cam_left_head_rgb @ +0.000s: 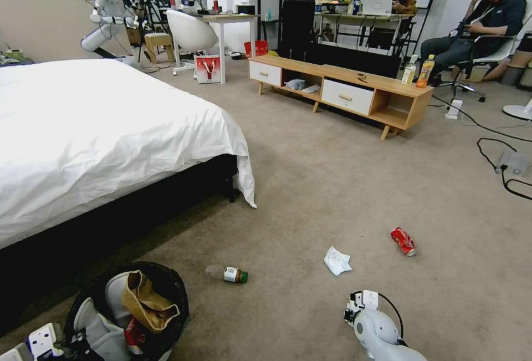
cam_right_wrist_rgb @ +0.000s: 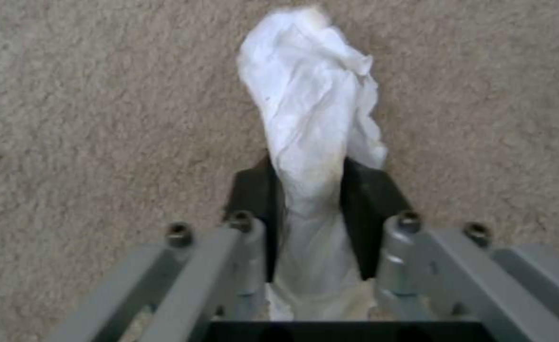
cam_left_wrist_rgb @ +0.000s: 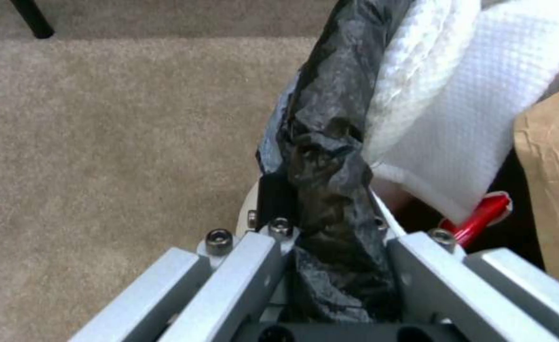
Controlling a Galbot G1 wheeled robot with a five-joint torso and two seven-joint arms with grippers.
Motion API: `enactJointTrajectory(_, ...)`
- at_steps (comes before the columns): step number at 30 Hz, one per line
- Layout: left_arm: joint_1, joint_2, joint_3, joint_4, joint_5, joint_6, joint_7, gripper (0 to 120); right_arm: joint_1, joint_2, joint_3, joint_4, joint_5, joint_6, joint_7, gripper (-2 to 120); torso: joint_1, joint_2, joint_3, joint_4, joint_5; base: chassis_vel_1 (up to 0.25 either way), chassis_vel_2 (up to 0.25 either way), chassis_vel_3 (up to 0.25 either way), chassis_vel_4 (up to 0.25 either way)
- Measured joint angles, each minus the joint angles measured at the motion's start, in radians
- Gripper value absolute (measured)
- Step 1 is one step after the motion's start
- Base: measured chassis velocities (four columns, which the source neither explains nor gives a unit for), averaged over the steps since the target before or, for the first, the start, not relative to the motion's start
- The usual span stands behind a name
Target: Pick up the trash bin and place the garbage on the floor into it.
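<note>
The trash bin [cam_left_head_rgb: 166,289], white with a black bag over its rim, is at the bottom left of the head view. It holds a brown paper bag [cam_left_head_rgb: 145,300], white tissue and something red. My left gripper [cam_left_wrist_rgb: 326,223] is shut on the bin's bagged rim [cam_left_wrist_rgb: 330,142]. My right gripper [cam_right_wrist_rgb: 311,209] is closing on a crumpled white tissue [cam_right_wrist_rgb: 311,104] above the carpet. On the floor [cam_left_head_rgb: 332,183] lie a green-capped bottle [cam_left_head_rgb: 228,274], a white tissue [cam_left_head_rgb: 336,260] and a crushed red can [cam_left_head_rgb: 403,240]. My right arm [cam_left_head_rgb: 377,328] is just in front of that tissue.
A white bed [cam_left_head_rgb: 83,139] fills the left side. A low wooden cabinet [cam_left_head_rgb: 343,92] stands farther back, with tall yellow and orange bottles [cam_left_head_rgb: 424,71] on its right end. Black cables [cam_left_head_rgb: 499,167] trail over the carpet at the right.
</note>
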Motion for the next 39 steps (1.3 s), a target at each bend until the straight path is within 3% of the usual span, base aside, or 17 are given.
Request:
enactJointTrajectory(2,0.001,0.000,0.000,0.000,0.000,0.000,0.000,3,-0.003,0.000,0.000,0.001,-0.002,0.000,-0.002,14,0.000,0.000,0.000,0.0003,0.0000,0.000,0.000,0.000,0.000)
enactJointTrajectory(4,0.001,0.001,-0.002,0.000,-0.001,0.000,0.000,3,-0.013,-0.003,0.000,0.009,-0.007,0.001,-0.005,2,0.000,0.000,0.000,0.0003,0.0000,0.000,0.000,0.000,0.000)
enactJointTrajectory(14,0.000,0.000,0.002,-0.007,-0.007,0.001,0.000,3,-0.056,-0.053,0.001,0.107,0.018,0.035,-0.033,0,0.000,0.000,0.000,0.0002,0.0007,0.000,0.000,0.000,0.000)
enactJointTrajectory(16,-0.003,0.001,0.003,-0.012,-0.014,0.003,-0.001,3,-0.079,-0.116,0.004,0.212,0.055,0.053,-0.041,0,0.000,0.000,0.000,0.0004,0.0006,0.000,0.000,0.000,0.000)
enactJointTrajectory(24,-0.013,0.005,0.009,-0.025,-0.044,0.007,-0.012,3,-0.093,-0.242,-0.004,0.457,0.085,0.088,-0.039,0,0.000,0.000,0.000,0.0003,0.0002,0.000,0.000,0.000,0.000)
enactJointTrajectory(26,-0.018,0.012,0.010,-0.032,-0.063,0.008,-0.021,3,-0.084,-0.286,-0.017,0.606,0.099,0.107,-0.027,0,0.000,0.000,0.000,0.0007,0.0003,0.000,0.000,0.000,0.000)
enactJointTrajectory(33,-0.042,0.041,0.005,-0.046,-0.111,0.008,-0.046,3,-0.014,-0.355,-0.059,0.866,0.169,0.132,0.012,0,0.000,0.000,0.000,0.0004,0.0004,0.000,0.000,0.000,0.000)
enactJointTrajectory(39,-0.057,0.061,0.003,-0.046,-0.131,0.008,-0.053,3,0.051,-0.392,-0.087,0.978,0.216,0.179,-0.012,0,0.000,0.000,0.000,0.0003,0.0003,0.000,0.000,0.000,0.000)
